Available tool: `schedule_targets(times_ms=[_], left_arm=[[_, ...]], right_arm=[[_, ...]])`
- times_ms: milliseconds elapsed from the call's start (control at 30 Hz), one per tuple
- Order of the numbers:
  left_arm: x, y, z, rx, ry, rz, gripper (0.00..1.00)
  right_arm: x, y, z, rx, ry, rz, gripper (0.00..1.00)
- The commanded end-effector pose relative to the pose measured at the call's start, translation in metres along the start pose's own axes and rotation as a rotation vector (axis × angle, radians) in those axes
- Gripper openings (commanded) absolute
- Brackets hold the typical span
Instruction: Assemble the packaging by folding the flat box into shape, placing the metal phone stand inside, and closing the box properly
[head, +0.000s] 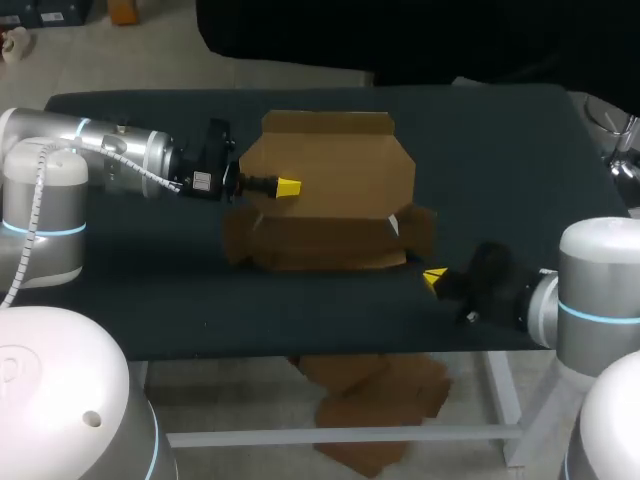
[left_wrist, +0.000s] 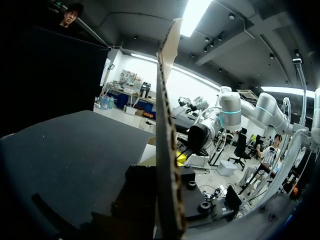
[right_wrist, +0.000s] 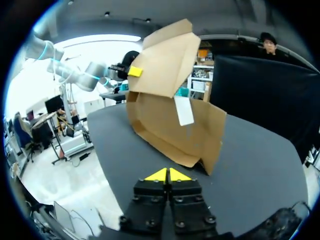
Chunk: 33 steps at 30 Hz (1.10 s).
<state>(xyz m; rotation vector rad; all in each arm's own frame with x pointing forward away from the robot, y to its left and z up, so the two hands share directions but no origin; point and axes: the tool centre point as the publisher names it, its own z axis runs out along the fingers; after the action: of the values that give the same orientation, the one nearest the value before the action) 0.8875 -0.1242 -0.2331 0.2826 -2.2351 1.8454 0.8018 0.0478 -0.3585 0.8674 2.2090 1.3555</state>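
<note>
Half-formed cardboard box (head: 320, 245) at centre of table (head: 150, 300), base down, lid panel (head: 335, 165) raised. Left gripper (head: 288, 187) pinches lid panel near its left edge; panel runs edge-on through its wrist view. Likely held up so cavity is open for loading. Right gripper (right_wrist: 168, 175) closed, empty, low over table just off box's front-right corner, clear of fold. Metal phone stand not visible anywhere.

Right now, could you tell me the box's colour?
The box is plain brown, clearest in the right wrist view.
</note>
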Motion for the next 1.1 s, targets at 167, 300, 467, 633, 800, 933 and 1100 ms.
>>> schedule_targets(times_ms=[167, 300, 467, 633, 800, 933, 1100], left_arm=[[0.0, 0.002, -0.001, -0.002, 0.0, 0.0, 0.0], [0.0, 0.002, -0.001, -0.002, 0.0, 0.0, 0.0], [0.0, 0.002, -0.001, -0.002, 0.0, 0.0, 0.0], [0.0, 0.002, -0.001, -0.002, 0.0, 0.0, 0.0], [0.0, 0.002, -0.001, -0.002, 0.0, 0.0, 0.0], [0.0, 0.002, -0.001, -0.002, 0.0, 0.0, 0.0], [0.0, 0.002, -0.001, -0.002, 0.0, 0.0, 0.0]], right_arm=[[-0.006, -0.002, -0.01, 0.012, 0.003, 0.009, 0.36], [-0.008, -0.001, -0.012, 0.02, -0.014, 0.038, 0.5], [-0.004, -0.003, -0.002, 0.011, -0.007, 0.082, 0.47], [-0.002, -0.008, 0.01, 0.025, -0.014, 0.11, 0.48], [-0.002, -0.012, 0.017, 0.027, -0.018, 0.127, 0.49], [-0.004, -0.012, 0.028, 0.037, -0.022, 0.123, 0.49], [-0.009, -0.016, 0.042, 0.043, -0.002, 0.123, 0.54]])
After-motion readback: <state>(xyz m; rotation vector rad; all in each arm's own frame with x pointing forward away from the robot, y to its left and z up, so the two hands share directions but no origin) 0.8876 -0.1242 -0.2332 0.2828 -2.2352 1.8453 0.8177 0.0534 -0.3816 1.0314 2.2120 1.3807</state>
